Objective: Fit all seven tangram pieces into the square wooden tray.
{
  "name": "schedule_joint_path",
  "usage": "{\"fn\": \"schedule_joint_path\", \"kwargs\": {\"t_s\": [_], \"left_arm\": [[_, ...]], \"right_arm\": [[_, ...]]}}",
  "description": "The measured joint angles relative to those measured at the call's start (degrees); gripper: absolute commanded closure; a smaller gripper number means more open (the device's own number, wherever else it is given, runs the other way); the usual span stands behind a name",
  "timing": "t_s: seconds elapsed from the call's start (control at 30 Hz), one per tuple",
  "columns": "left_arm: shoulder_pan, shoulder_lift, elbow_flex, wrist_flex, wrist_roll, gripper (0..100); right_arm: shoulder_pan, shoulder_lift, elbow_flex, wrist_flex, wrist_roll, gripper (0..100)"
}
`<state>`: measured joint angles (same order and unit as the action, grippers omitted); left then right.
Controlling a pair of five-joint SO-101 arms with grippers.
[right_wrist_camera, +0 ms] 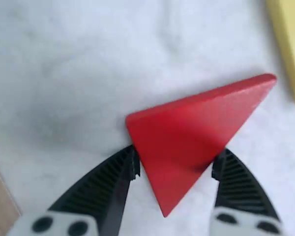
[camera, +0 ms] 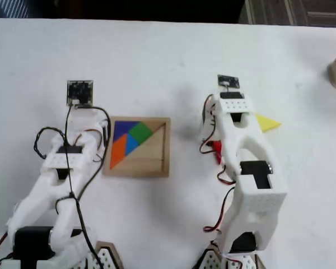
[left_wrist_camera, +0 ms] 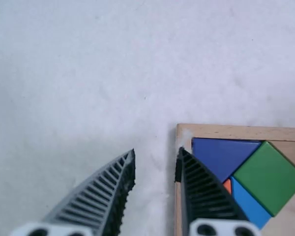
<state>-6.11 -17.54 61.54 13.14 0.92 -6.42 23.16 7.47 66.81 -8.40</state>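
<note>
Red triangle [right_wrist_camera: 187, 152], yellow piece [camera: 267, 123], white table [camera: 157, 56]

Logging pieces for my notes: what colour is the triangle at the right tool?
The triangle is red; the right wrist view shows it best.

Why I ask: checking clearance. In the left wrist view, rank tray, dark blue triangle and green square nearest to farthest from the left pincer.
1. Tray: corner rim right beside the left pincer.
2. Dark blue triangle: inside that corner.
3. Green square: past the triangle, deeper in.
</note>
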Motion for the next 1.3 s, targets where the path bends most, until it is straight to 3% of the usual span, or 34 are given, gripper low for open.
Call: {"fn": "schedule_joint_path", "kwargs": {"t_s": [0.43,0.77,1.13,1.3], "left_arm": [[0.0,0.0,0.0,0.0,0.0,85],[0.0,0.0,0.0,0.0,0.0,85],[0.0,0.0,0.0,0.0,0.0,85],[0.0,0.0,0.0,0.0,0.0,85]], "right_arm": [[2.1,-1.4,-0.6,3.3,0.1,81.5],[14.2,-5.2,-0.5,4.0,0.1,81.3],[9.5,-5.2,-2.4,1.4,-8.1,80.7],[5.5,-5.2,-2.4,-0.5,-9.0,68.1]]}}
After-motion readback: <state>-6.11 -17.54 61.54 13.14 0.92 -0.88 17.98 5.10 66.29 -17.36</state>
